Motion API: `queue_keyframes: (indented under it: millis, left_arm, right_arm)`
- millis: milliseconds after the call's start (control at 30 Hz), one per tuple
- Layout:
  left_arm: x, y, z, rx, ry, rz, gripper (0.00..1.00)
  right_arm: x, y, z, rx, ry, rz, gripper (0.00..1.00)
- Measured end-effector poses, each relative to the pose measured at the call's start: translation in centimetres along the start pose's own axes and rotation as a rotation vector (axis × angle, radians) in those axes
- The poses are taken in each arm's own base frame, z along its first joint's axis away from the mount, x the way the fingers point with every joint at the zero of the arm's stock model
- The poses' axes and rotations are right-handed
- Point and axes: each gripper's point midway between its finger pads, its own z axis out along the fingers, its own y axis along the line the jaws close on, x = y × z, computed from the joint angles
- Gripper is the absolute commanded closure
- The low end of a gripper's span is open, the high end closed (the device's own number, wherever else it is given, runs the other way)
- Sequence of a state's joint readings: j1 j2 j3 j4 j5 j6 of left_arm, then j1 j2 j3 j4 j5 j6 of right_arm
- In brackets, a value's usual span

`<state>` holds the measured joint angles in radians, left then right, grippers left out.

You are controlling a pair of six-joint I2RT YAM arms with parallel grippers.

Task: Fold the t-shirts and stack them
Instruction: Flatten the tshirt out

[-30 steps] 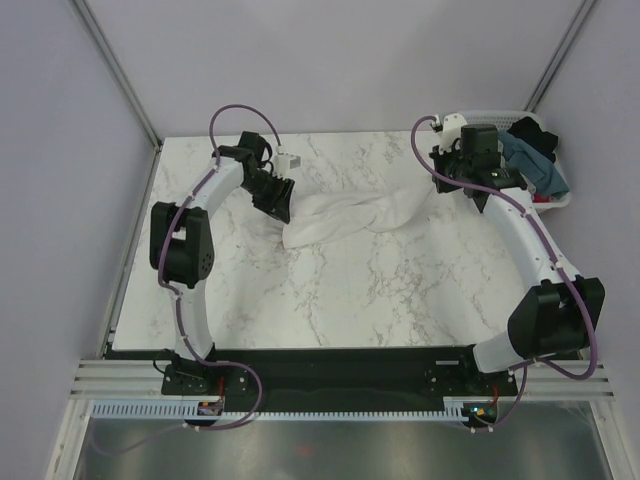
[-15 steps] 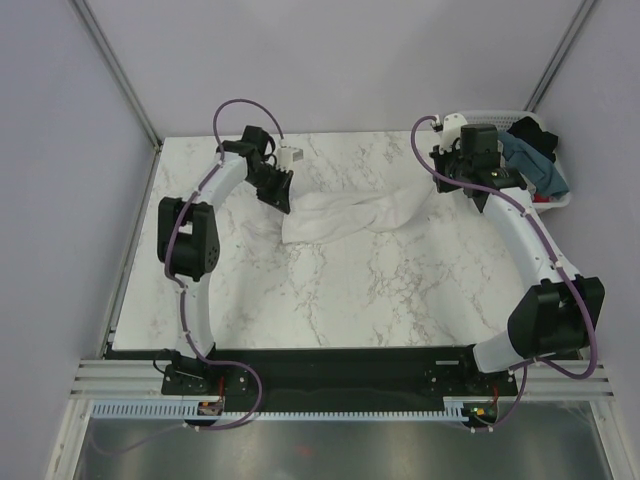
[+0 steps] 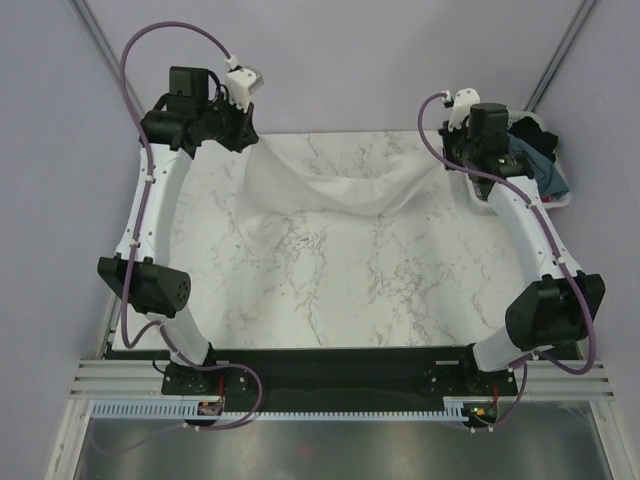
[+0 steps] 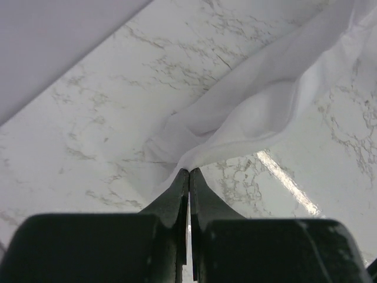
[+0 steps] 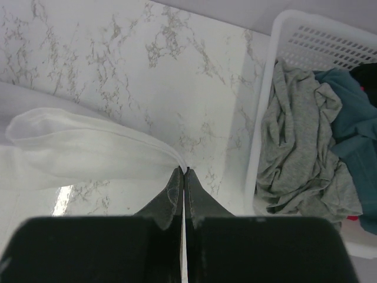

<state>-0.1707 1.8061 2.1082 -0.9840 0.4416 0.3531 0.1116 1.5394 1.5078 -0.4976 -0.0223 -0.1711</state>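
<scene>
Pinching the white t-shirt [image 3: 330,190] far left with the left end effector [image 4: 189,171], clamped tight on cloth; same deal far right with the right end effector [image 5: 184,170]; strung between both over the desk [image 3: 350,290], sagging mid-span; bundled in the basket [image 5: 264,118] far right, grey t-shirt [image 5: 300,147] and teal t-shirt [image 5: 353,112].

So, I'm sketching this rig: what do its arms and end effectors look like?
The left arm and right arm have white links, bulky black joint housings and looping purple cables. The left end effector and right end effector each have two black tapering fingers.
</scene>
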Motion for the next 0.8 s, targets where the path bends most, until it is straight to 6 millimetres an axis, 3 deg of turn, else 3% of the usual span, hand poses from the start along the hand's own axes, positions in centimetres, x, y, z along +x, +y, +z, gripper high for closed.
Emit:
queue_keyframes:
  millis: [133, 333, 433, 533, 800]
  left_arm:
    - [-2.9, 0.1, -3.7, -0.07, -0.084, 0.06, 0.98]
    - [-4.1, 0.2, -6.3, -0.134, -0.122, 0.101, 0.98]
    - [-4.9, -0.1, -8.4, -0.168, -0.154, 0.117, 0.98]
    - [-6.2, -1.1, -11.7, -0.204, -0.217, 0.145, 0.98]
    - [-9.3, -6.1, -24.4, -0.319, -0.476, 0.255, 0.98]
  right_arm:
    - [-2.7, -2.0, -1.0, 0.058, -0.066, 0.016, 1.0]
    - [-8.6, -3.7, -4.6, 0.109, -0.221, 0.03, 1.0]
    - [-11.5, -4.0, -8.2, 0.125, -0.319, 0.034, 1.0]
    - [-14.1, -4.3, -12.5, 0.141, -0.426, 0.037, 1.0]
    - [-18.1, -4.4, -25.0, 0.19, -0.69, 0.014, 1.0]
